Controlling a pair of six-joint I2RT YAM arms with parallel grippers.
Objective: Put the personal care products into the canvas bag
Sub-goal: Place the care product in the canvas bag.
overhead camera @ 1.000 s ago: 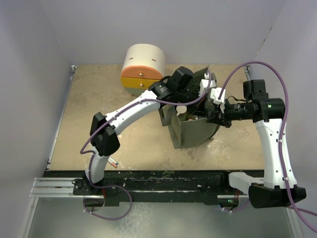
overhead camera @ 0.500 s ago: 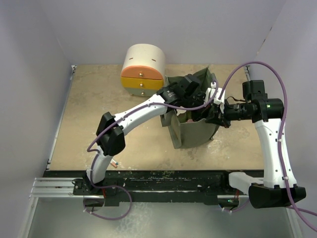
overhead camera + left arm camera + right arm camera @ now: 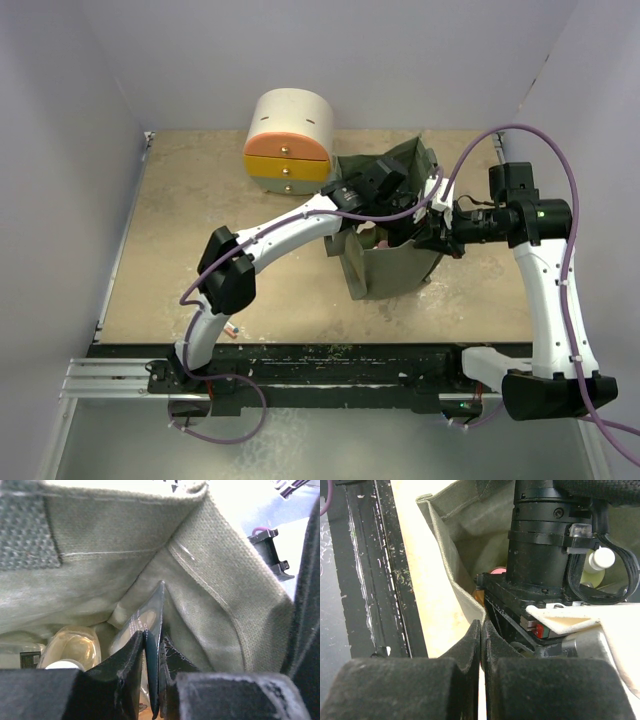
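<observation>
Left gripper [image 3: 151, 647] dips inside canvas bag [image 3: 392, 272], jaws nearly together; right gripper [image 3: 481, 630] clamped tight on its rim.

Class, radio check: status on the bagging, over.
Right gripper shut on canvas bag rim. Left gripper inside bag, jaws together. Bottles lying inside. Nothing blocking.

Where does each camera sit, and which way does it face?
Top external: above and behind the bases, looking down on the table, left arm, right arm and canvas bag.
Left wrist: inside the bag, facing its inner wall and bottles at the bottom; the left gripper shows below.
Right wrist: at the bag's rim, which the right gripper pinches shut; it faces the left arm reaching in.
Shared: all three show the bag.
</observation>
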